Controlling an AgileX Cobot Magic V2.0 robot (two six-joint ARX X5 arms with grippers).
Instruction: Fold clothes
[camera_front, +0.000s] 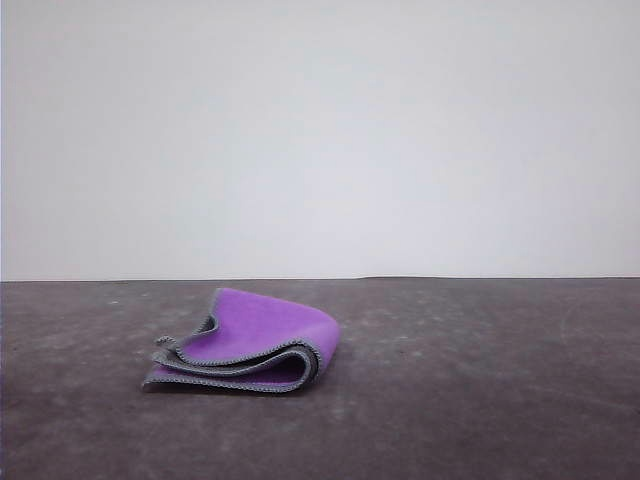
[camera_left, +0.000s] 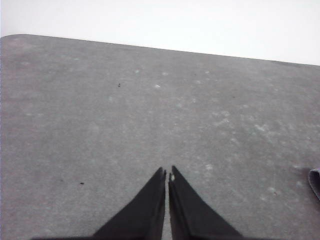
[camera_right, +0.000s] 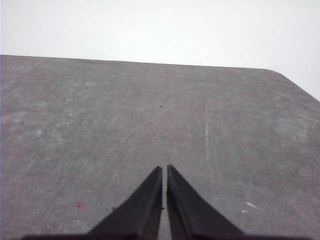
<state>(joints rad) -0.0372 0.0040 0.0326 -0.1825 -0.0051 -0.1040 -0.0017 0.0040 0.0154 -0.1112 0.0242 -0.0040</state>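
Nearest the front camera runs a broad stretch of dark grey, scuffed surface, mottled with pale marks and faint scratches. Behind that bare strip, left of centre in the front view, lies the cloth, resting flat on the surface and well short of its far edge. It is folded over on itself into a loose bundle of several layers (the exact count is hard to tell), with the bright purple face turned upward and outward. Grey stitched edging traces each layer along the near side and the left side, where the layers gape a little and the edges curl; on the right the fold is rounded and closed. Beyond the surface stands a plain white wall.

Seen from the left wrist camera, the left gripper hovers over bare surface, its 2 black fingers clenched together with only a thin slit between their tips, grasping nothing. A small grey sliver at the edge of this view looks like stitched cloth edging, apart from the fingers.

Seen from the right wrist camera, the right gripper is likewise clenched, its 2 black fingers pressed nearly tip to tip over empty, scratched surface, holding nothing. A rounded corner of the surface shows against the wall there.
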